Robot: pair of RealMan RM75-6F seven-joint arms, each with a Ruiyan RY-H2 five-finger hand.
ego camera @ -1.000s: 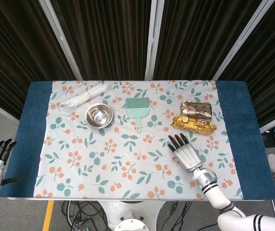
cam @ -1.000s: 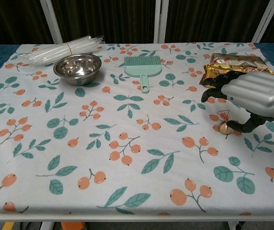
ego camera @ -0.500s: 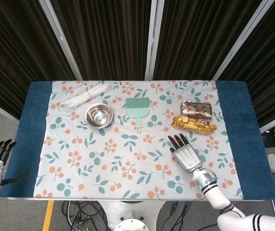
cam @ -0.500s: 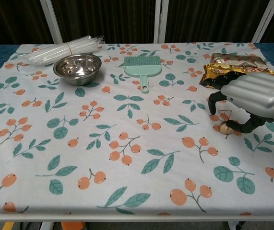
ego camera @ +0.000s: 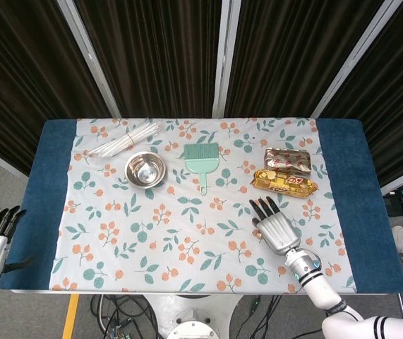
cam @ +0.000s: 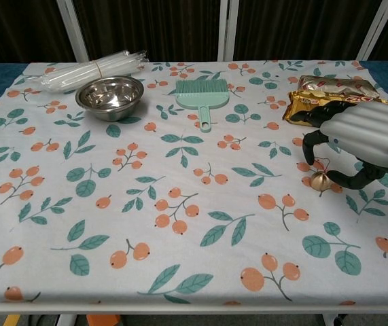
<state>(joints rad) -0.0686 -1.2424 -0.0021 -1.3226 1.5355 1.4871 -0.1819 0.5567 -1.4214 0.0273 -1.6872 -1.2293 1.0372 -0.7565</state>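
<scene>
While hovering palm-down over small round golden bell (cam: 319, 180) | right robot hand (cam: 357, 144) fingers curled, clasping nothing | bell directly beneath, 6 o'clock of gold snack packet (cam: 329, 102)

Print on gold snack packet (ego camera: 284, 182) and brown packet (ego camera: 288, 160), too small to read

right hand (ego camera: 277, 226) near gold packet (ego camera: 284, 182), bell (ego camera: 145, 169)

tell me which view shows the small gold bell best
The chest view: the small gold bell sits in plain sight on the cloth under the curled fingers of the right hand. In the head view the right hand covers that spot, so the bell does not show.
</scene>
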